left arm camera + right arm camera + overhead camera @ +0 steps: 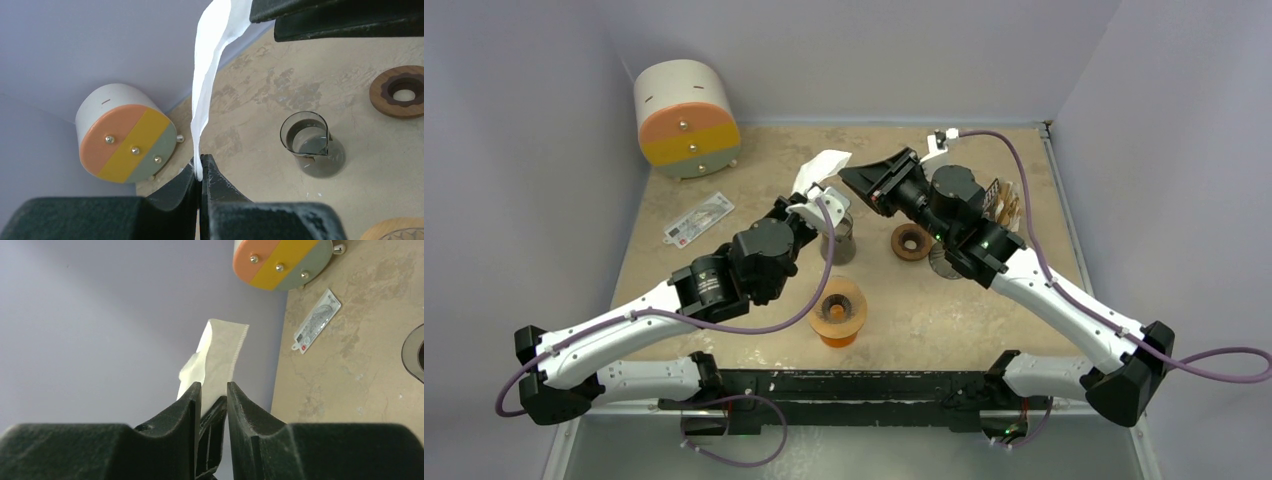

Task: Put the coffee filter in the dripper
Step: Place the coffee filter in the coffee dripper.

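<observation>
Left wrist view, coffee filter clamped upright in left gripper

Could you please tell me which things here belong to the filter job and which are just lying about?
Job: coffee filter, left gripper pinching it, right gripper, mostly shut, orange dripper.
Lying about: glass beaker, brown ring, tricolour drum, flat packet.
</observation>
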